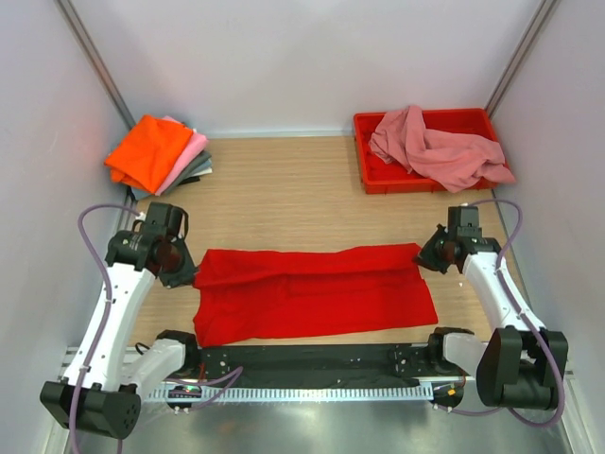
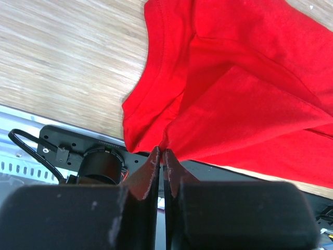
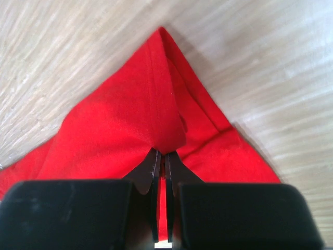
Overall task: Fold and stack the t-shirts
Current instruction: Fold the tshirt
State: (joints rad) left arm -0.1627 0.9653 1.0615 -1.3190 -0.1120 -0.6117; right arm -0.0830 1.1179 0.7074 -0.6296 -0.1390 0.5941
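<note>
Pale walls (image 1: pixel 302 57), wood-grain tabletop (image 1: pixel 284 189), soft even light

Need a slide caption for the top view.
Left pincer and right pincer pinch opposite ends of the red t-shirt on the wooden table.

From my station I counted one red t-shirt (image 1: pixel 312 288), one dusty pink t-shirt (image 1: pixel 440 151), one orange t-shirt (image 1: pixel 149 151), one light pink t-shirt (image 1: pixel 192 149), one grey t-shirt (image 1: pixel 195 175) and one red tray (image 1: pixel 397 183).

A light wooden worktop (image 1: pixel 284 189) fills the middle. At its far right corner sits a rigid red plastic tray (image 1: pixel 406 185). Pale walls (image 1: pixel 302 57) close the left, far and right sides. A black plate (image 1: pixel 321 357) runs along the near edge.
</note>
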